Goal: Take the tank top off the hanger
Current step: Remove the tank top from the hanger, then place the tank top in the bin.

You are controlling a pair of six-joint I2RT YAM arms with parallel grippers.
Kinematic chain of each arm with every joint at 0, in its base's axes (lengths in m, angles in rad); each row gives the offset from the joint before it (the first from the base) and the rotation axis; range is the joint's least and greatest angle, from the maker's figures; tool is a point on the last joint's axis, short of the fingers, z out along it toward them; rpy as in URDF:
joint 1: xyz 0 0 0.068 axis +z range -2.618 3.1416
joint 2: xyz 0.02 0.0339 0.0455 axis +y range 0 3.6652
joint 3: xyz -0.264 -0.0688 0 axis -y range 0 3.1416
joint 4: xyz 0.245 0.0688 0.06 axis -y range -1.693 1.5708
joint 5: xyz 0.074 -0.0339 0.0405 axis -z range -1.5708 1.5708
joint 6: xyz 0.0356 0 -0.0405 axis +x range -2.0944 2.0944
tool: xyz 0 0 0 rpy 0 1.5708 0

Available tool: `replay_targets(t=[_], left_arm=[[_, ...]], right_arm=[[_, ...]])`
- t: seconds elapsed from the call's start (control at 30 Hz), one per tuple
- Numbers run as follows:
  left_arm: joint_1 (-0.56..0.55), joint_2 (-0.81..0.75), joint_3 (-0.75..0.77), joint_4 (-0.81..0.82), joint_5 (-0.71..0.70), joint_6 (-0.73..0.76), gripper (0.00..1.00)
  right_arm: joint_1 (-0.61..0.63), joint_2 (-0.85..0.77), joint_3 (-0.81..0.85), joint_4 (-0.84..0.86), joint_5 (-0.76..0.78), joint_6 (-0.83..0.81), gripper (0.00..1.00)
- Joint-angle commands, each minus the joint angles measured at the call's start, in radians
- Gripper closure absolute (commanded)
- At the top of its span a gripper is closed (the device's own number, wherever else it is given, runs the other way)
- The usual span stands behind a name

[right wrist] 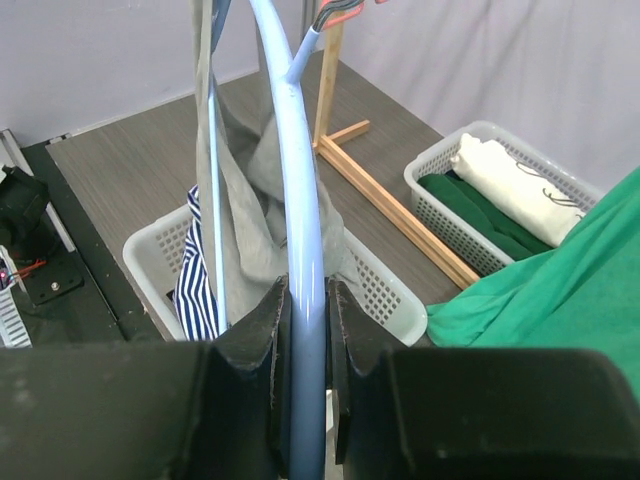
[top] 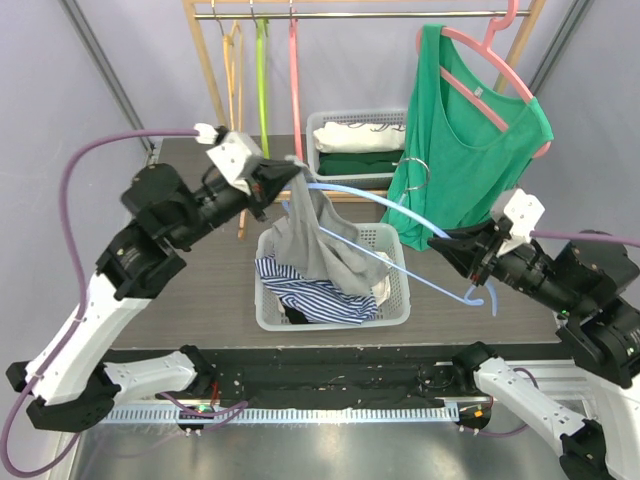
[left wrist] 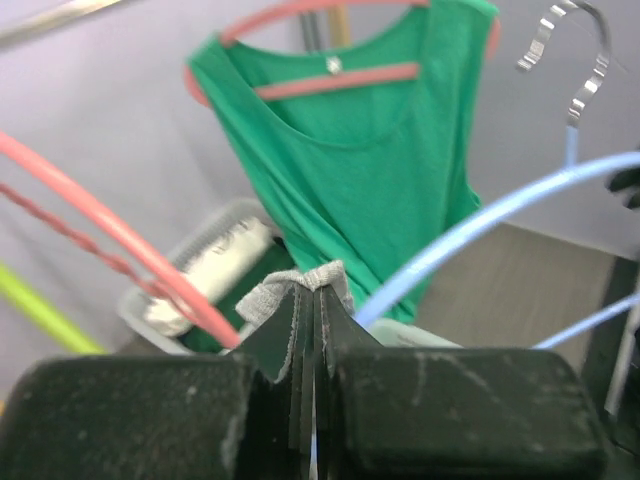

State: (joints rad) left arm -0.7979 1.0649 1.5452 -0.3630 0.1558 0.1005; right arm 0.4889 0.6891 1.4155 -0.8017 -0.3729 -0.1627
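Note:
A grey tank top (top: 318, 238) hangs from my left gripper (top: 287, 172), which is shut on its strap (left wrist: 300, 285). Its lower part drapes into a white basket (top: 395, 305). The cloth still lies around the left end of a light blue hanger (top: 385, 200). My right gripper (top: 452, 240) is shut on the hanger's right arm (right wrist: 300, 300), holding it tilted above the basket. In the right wrist view the grey top (right wrist: 250, 190) hangs beside the hanger's far end.
The basket holds a striped blue-and-white garment (top: 310, 290). A green tank top (top: 465, 140) on a pink hanger (top: 500, 75) hangs from the rail at the right. A second basket (top: 322, 125) with folded clothes stands behind. Empty hangers (top: 262, 60) hang on the rail's left.

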Motion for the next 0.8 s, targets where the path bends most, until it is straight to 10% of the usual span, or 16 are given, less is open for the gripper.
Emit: replay_targets(t=[0.0, 0.43, 0.5, 0.63, 0.67, 0.77], left_arm=[[0.028, -0.031, 0.081, 0.056, -0.099, 0.08, 1.0], [0.037, -0.049, -0.069, -0.057, 0.151, -0.014, 0.96], [0.032, -0.046, -0.094, -0.074, 0.23, -0.016, 0.61], [0.006, -0.043, -0.103, -0.089, 0.243, 0.045, 0.34], [0.003, -0.042, -0.099, -0.093, 0.235, 0.08, 0.09], [-0.009, -0.019, -0.065, -0.117, 0.171, 0.12, 0.0]], right_arm=[[0.002, -0.052, 0.049, -0.029, 0.055, 0.011, 0.99], [0.002, -0.099, 0.214, -0.214, 0.419, -0.011, 0.99], [0.002, -0.071, 0.211, -0.197, 0.452, -0.02, 0.99], [0.007, -0.002, 0.22, -0.162, 0.515, -0.058, 0.99], [0.007, 0.015, 0.229, -0.134, 0.531, -0.064, 0.99], [0.007, 0.104, 0.25, -0.065, 0.58, -0.096, 0.99]])
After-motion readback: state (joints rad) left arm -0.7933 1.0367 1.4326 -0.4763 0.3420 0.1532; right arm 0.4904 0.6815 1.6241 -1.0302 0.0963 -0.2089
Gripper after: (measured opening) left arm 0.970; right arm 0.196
